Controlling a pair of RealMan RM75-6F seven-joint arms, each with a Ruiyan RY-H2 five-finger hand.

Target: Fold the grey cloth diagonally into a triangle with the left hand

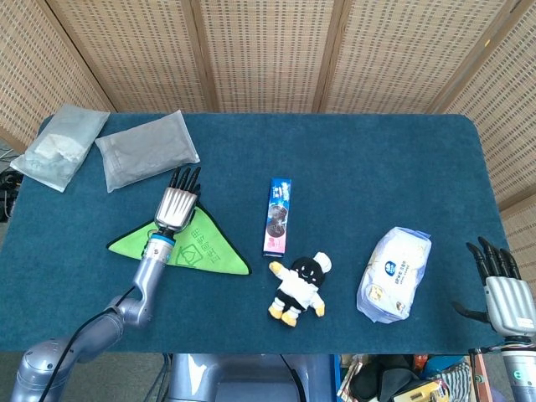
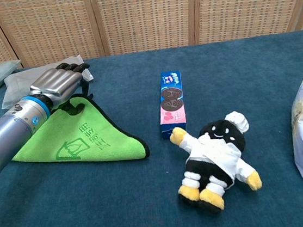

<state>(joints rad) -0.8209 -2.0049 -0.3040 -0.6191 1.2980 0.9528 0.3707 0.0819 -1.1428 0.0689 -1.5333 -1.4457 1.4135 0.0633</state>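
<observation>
Head view, left hand point(image 1: 177, 208) fingers extended on folded cloth point(image 1: 203, 253), biscuit box point(image 1: 277, 216) beside.

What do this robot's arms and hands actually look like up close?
The left hand has a ribbed silver metal back and black fingers. A bright blue ring marks its wrist, joined to a smooth grey-silver arm with a thin black cable alongside. The right hand looks alike: silver back, black fingers.

Silver left robot hand point(image 1: 177, 207), black fingers, blue wrist ring, grey arm

Bright green cloth point(image 1: 201, 251) with dark edging and printed logo lies on teal table point(image 1: 377, 167).
</observation>
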